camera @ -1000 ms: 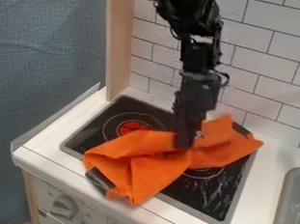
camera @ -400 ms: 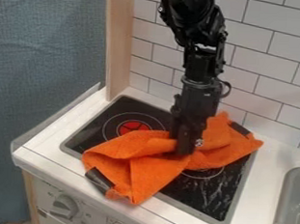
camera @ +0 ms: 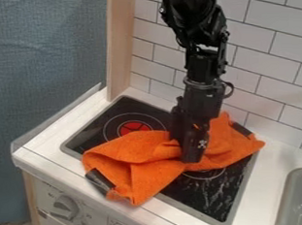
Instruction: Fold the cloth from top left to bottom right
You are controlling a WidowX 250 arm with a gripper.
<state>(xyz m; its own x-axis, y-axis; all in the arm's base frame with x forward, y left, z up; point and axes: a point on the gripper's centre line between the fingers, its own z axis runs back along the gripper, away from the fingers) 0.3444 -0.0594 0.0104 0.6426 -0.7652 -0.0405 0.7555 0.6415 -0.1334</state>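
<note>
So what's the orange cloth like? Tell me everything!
The cloth looks soft and thick. It's bunched up and wrinkly, lying slantwise across the black stove top. Its near left end reaches onto the white counter and has a black patch. Another dark bit shows by its far right end. The gripper seems to press on its middle.

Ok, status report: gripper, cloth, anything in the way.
Gripper down at the cloth's middle. Orange cloth bunched across the stovetop, one end over its front edge. No obstacle seen on the cloth apart from the gripper.
</note>
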